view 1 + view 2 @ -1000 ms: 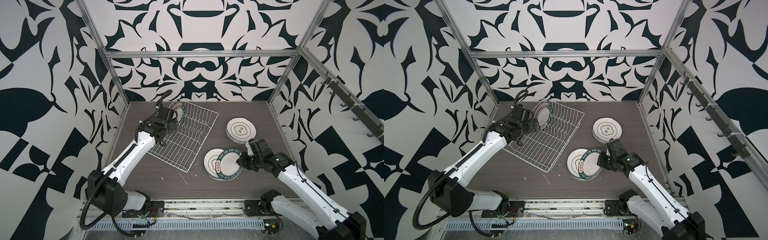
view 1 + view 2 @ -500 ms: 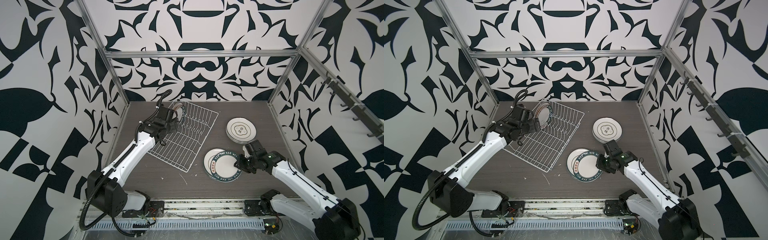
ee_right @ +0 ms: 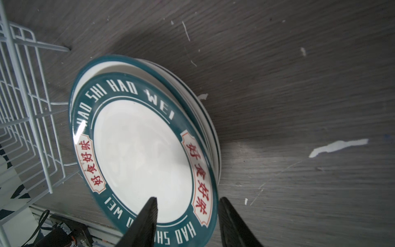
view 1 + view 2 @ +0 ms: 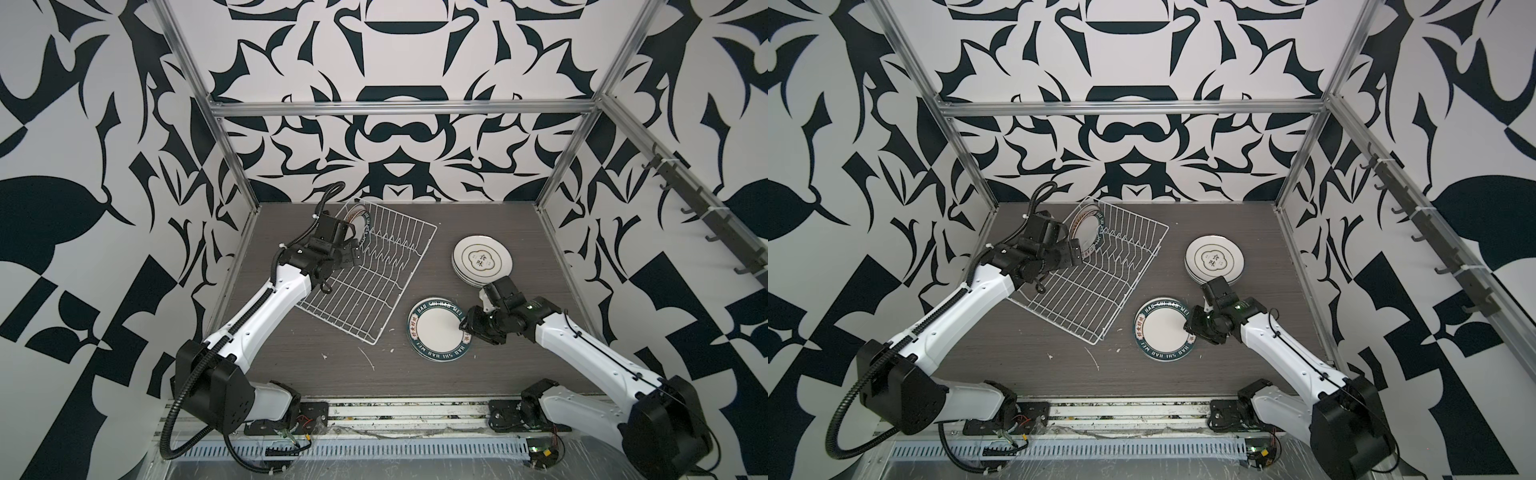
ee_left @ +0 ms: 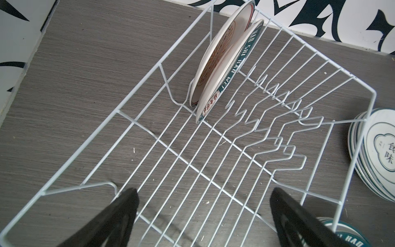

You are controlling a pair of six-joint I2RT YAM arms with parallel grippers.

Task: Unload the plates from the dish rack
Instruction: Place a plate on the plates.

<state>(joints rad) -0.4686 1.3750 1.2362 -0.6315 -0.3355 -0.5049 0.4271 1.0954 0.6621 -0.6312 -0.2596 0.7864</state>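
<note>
Plates (image 5: pixel 222 64): two stand upright at the rack's (image 4: pixel 374 291) far-left end.
Right gripper (image 3: pixel 188 201) straddles the top rim of the teal stack (image 4: pixel 438 332), right of the rack, jaws parted, gripping nothing; a second stack (image 4: pixel 482 259) lies farther back. Left gripper (image 5: pixel 204 192), spread wide, hovers over the rack facing the pair. Likely next: close on the teal-rimmed plate's edge and lift clear of prongs and side wire.
</note>
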